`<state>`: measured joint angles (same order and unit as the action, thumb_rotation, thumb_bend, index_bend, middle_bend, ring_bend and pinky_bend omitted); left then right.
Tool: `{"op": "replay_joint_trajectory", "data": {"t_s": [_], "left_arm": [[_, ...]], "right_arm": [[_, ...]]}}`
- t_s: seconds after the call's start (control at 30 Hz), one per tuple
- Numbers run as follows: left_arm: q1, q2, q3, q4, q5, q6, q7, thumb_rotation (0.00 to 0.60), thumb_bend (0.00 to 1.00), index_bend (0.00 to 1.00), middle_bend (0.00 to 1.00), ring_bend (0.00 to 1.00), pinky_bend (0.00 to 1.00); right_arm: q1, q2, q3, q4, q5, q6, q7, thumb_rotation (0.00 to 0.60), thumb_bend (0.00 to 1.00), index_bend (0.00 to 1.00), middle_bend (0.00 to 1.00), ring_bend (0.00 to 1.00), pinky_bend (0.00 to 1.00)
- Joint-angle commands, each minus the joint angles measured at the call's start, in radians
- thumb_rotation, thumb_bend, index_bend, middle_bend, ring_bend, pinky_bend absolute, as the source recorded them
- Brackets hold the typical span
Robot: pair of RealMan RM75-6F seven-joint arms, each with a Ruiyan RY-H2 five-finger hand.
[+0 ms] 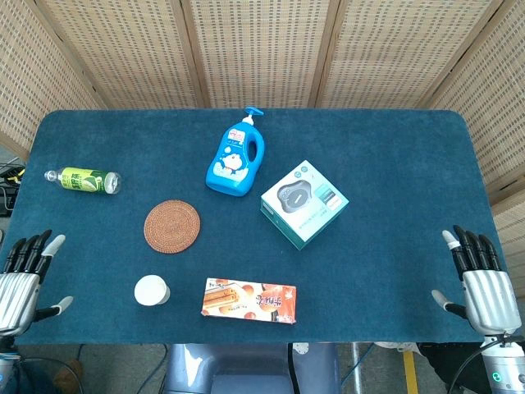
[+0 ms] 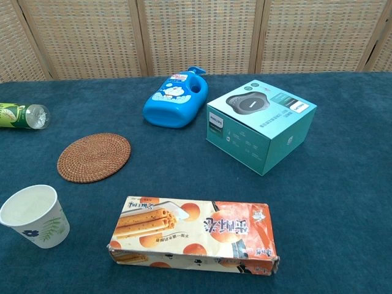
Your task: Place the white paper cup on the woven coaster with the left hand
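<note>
The white paper cup [image 1: 152, 290] stands upright near the table's front edge; the chest view shows the cup [image 2: 35, 215] with a small leaf print at lower left. The round woven coaster [image 1: 171, 226] lies flat just behind it and slightly right; in the chest view the coaster [image 2: 94, 157] is bare. My left hand [image 1: 25, 281] hovers at the front left corner, fingers spread, holding nothing, well left of the cup. My right hand [image 1: 478, 279] is at the front right edge, fingers apart and empty. Neither hand shows in the chest view.
A snack box [image 1: 248, 300] lies right of the cup. A blue pump bottle [image 1: 235, 156] and a teal box [image 1: 304, 203] sit mid-table. A green bottle [image 1: 83, 180] lies on its side at far left. Woven screens stand behind the table.
</note>
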<state>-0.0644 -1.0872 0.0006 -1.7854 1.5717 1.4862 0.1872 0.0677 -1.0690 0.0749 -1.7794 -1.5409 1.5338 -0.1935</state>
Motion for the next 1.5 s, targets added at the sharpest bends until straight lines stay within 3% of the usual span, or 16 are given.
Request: {"op": "replay_joint_trajectory", "data": {"t_s": [0.03, 0.27, 0.43, 0.9, 1.03, 1.2, 1.33, 1.5], "left_arm": [[-0.07, -0.022, 0.026, 0.026, 0.056, -0.115, -0.017, 0.6, 0.0, 0.0, 0.0, 0.0, 0.0], [-0.177, -0.078, 0.047, 0.088, 0.176, -0.238, 0.022, 0.6, 0.0, 0.0, 0.0, 0.0, 0.01], [-0.228, -0.122, 0.049, 0.151, 0.24, -0.264, 0.032, 0.6, 0.0, 0.0, 0.0, 0.0, 0.11], [-0.307, -0.216, 0.077, 0.259, 0.242, -0.365, 0.013, 0.6, 0.0, 0.0, 0.01, 0.1, 0.22], [-0.318, -0.243, 0.073, 0.282, 0.24, -0.362, 0.009, 0.6, 0.0, 0.03, 0.17, 0.25, 0.32], [-0.332, -0.267, 0.069, 0.305, 0.231, -0.375, 0.009, 0.6, 0.0, 0.21, 0.38, 0.43, 0.39], [-0.338, -0.277, 0.067, 0.317, 0.218, -0.383, 0.007, 0.6, 0.0, 0.29, 0.45, 0.49, 0.41], [-0.339, -0.282, 0.059, 0.325, 0.198, -0.374, 0.001, 0.6, 0.0, 0.3, 0.46, 0.49, 0.41]], "right_arm": [[-0.001, 0.0, 0.002, 0.0, 0.004, 0.001, 0.002, 0.6, 0.0, 0.0, 0.0, 0.0, 0.0], [0.002, -0.002, 0.005, 0.005, 0.013, -0.006, 0.007, 0.6, 0.0, 0.0, 0.0, 0.0, 0.0], [0.003, -0.005, 0.005, 0.005, 0.018, -0.009, 0.0, 0.6, 0.0, 0.0, 0.0, 0.0, 0.0], [0.004, -0.013, 0.005, 0.007, 0.026, -0.015, -0.016, 0.6, 0.0, 0.0, 0.0, 0.0, 0.0], [0.005, -0.014, 0.005, 0.008, 0.029, -0.019, -0.016, 0.6, 0.0, 0.0, 0.0, 0.0, 0.0], [0.006, -0.014, 0.005, 0.01, 0.03, -0.02, -0.014, 0.6, 0.0, 0.0, 0.0, 0.0, 0.0], [0.006, -0.014, 0.007, 0.011, 0.034, -0.021, -0.012, 0.6, 0.0, 0.0, 0.0, 0.0, 0.0], [0.008, -0.014, 0.008, 0.013, 0.038, -0.025, -0.01, 0.6, 0.0, 0.0, 0.0, 0.0, 0.0]]}}
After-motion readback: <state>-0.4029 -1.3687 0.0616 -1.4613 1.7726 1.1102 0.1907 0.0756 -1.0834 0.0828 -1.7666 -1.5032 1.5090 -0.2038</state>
